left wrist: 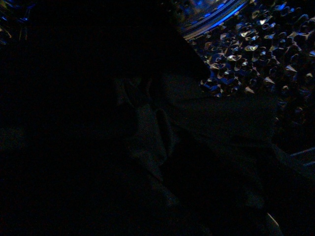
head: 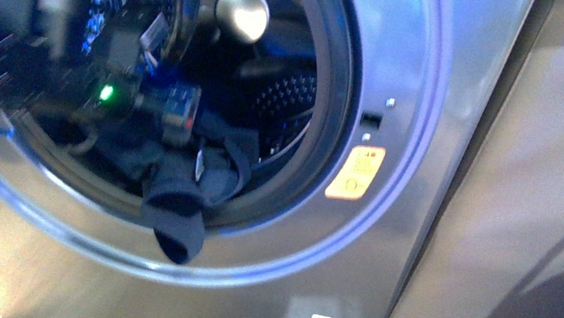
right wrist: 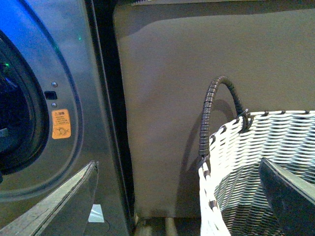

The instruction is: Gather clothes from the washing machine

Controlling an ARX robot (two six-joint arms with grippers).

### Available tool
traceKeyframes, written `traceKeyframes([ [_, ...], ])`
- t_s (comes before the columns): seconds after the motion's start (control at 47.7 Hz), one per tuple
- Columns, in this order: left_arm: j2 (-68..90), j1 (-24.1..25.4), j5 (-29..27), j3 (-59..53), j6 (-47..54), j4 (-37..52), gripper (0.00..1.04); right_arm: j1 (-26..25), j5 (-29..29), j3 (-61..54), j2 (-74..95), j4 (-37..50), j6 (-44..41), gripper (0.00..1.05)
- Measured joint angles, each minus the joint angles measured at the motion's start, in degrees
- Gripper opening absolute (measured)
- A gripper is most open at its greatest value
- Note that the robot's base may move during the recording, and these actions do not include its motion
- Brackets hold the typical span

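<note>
Three views, clothes [head: 178, 211] front, basket [right wrist: 256, 142] right wrist

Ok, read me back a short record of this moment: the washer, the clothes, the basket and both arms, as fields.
washer: grey front-loader, porthole open, drum visible
clothes: dark navy, piled at the drum mouth, one piece hanging over the lower rim
left pincer: inside the drum by the clothes, blurred, open or shut unclear
right pincer: open, holding nothing, outside the washer near the basket
basket: woven white and dark, dark looped handle
sticker: orange, on the washer front right of the opening
left wrist view: dark
</note>
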State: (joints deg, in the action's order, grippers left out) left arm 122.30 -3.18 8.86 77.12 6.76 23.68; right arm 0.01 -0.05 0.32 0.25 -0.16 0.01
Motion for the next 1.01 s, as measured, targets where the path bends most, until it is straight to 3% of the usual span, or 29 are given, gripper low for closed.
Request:
traceKeyframes([
  [0.482, 11.7, -0.2, 0.9, 21.2, -5.1, -21.8, 0.98, 0.0, 0.0, 0.0, 0.0, 0.0, 0.0, 0.97],
  [0.65, 14.1, -1.6, 4.7, 25.7, -7.6, -30.2, 0.98, 0.0, 0.0, 0.0, 0.0, 0.0, 0.0, 0.97],
  [1.006, 14.2, -4.2, 11.3, 26.0, -13.5, -31.4, 0.98, 0.0, 0.0, 0.0, 0.0, 0.0, 0.0, 0.97],
])
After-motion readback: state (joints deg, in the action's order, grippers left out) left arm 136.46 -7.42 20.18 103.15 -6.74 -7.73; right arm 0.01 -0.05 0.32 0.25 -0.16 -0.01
